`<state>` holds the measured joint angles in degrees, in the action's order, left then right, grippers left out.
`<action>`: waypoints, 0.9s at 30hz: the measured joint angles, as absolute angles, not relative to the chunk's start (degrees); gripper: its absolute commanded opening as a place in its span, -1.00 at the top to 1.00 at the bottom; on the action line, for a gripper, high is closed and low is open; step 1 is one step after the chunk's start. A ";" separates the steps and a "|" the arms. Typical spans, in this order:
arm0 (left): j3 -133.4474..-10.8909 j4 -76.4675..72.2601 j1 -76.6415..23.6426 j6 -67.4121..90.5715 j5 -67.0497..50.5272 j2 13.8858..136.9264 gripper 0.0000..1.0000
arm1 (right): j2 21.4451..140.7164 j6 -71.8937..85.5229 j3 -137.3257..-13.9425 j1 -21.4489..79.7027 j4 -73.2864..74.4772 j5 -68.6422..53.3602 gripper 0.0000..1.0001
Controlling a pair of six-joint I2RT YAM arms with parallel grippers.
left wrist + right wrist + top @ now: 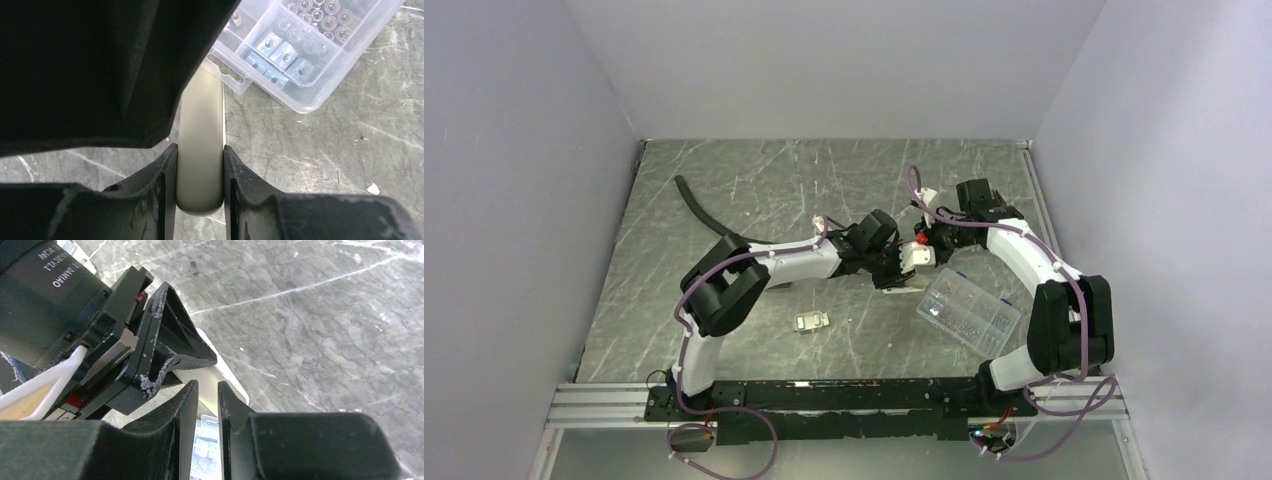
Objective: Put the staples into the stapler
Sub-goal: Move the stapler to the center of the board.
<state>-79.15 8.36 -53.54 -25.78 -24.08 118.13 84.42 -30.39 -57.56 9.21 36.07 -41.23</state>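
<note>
Clear box of metal bits [300, 105] lies just beside the stapler [201, 150].

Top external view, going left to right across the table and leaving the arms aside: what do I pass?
Black hose → small pale piece → stapler → clear compartment box.

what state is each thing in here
stapler: clamped in the left claw
left claw: shut on the stapler
right claw: fingers a narrow gap apart at the stapler, grip unclear
box: lid seems shut, metal bits inside
</note>
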 measured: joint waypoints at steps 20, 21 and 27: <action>-84.29 17.52 -55.40 -25.26 -18.90 115.52 0.16 | 86.28 -32.62 -66.96 10.79 42.83 -42.17 0.45; -84.64 18.35 -55.55 -25.26 -18.72 115.52 0.13 | 86.32 -32.62 -67.59 11.00 42.87 -42.41 0.45; -85.27 26.50 -55.92 -25.43 -18.76 115.46 -0.07 | 87.22 -32.84 -68.20 11.70 42.89 -42.52 0.45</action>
